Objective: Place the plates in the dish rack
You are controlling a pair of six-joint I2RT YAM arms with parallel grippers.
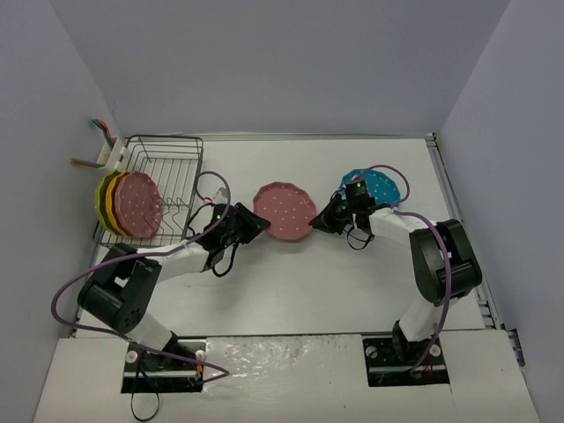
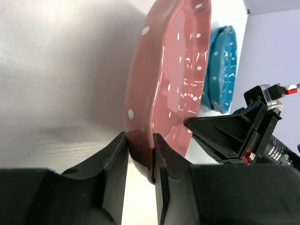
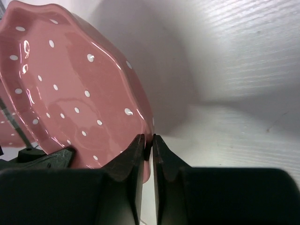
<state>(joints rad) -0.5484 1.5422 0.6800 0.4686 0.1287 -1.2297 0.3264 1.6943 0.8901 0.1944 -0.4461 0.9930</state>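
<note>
- Left gripper (image 2: 140, 151) is pinching the left edge of the pink plate (image 1: 284, 210). In its wrist view I'm seeing one finger pressing on each face of the rim.
- Right gripper (image 3: 146, 149) is pinching the same plate on the opposite edge. Its jaws are sitting almost together, with only the thin rim between them.
- Both arms are reaching in from their own sides and meeting mid-table, so the pink plate is sitting between the two grippers in the top view.
- The plate is tilting, with its glossy dotted face toward the right wrist camera. It's casting a shadow on the table (image 1: 291, 282), and I can't tell whether any part of it is touching the surface.
- The turquoise plate (image 1: 379, 187) is lying on the table just behind the right gripper, partly covered by that wrist from above. In the left wrist view it's showing just beyond the pink one.
- The dish rack (image 1: 172, 154) is sitting at the far left of the table, beside the left wall.
- Three plates are standing on edge in its near-left part. The racked pink plate (image 1: 139, 204) is facing right, with the orange-yellow plate (image 1: 113, 222) and the lime-yellow plate (image 1: 100, 198) stacked behind it.
- The white caddy (image 1: 113, 157) is hanging on the rack's far-left corner, with utensil handles sticking out of it.
</note>
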